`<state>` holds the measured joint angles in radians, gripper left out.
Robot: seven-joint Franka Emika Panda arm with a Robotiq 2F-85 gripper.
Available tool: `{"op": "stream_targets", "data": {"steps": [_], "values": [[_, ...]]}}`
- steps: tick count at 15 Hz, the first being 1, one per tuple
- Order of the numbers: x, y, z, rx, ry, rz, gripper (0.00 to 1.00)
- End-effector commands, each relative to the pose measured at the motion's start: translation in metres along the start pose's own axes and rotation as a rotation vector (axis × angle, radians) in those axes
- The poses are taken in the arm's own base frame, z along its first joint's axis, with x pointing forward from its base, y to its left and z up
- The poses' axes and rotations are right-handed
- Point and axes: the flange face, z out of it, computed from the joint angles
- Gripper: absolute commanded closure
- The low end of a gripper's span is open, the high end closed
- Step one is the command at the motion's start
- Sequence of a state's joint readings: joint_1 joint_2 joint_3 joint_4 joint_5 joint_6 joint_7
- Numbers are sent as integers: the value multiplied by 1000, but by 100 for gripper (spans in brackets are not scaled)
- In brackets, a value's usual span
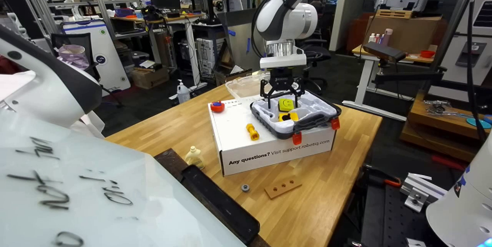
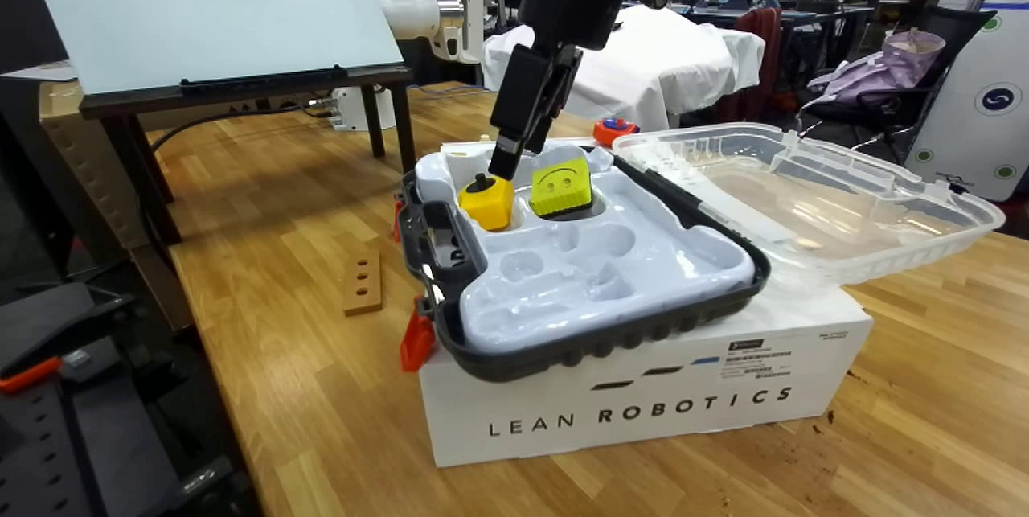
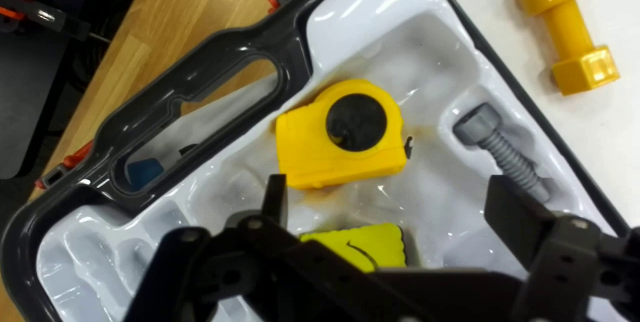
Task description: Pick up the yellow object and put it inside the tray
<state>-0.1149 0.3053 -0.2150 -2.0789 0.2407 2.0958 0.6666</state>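
A small yellow bolt-shaped piece lies on the white box, beside the tray. It also shows in the wrist view. The white-grey tray, set in a black case, holds a yellow toy tape measure and a yellow-green smiley block. Both also show in an exterior view, the tape measure and the block. My gripper is open and empty over the tray. In the wrist view its fingers are wide apart, and its linkage hides part of the block.
The tray rests on a white printed box. A clear lid stands open behind it. A red toy sits at the box's corner. A grey bolt lies in the tray. A wooden strip, grey ring and cream bottle are on the table.
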Motion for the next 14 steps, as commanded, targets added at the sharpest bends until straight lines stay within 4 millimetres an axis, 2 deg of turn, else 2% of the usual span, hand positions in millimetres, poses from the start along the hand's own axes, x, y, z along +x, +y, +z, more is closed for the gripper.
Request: {"op": "stream_targets", "data": {"steps": [1, 4, 8, 14], "values": [[5, -3, -7, 18, -29, -21, 0], [0, -6, -20, 37, -11, -43, 0], [-21, -16, -50, 75, 12, -104, 0], [-84, -20, -86, 154, 29, -164, 0]]}}
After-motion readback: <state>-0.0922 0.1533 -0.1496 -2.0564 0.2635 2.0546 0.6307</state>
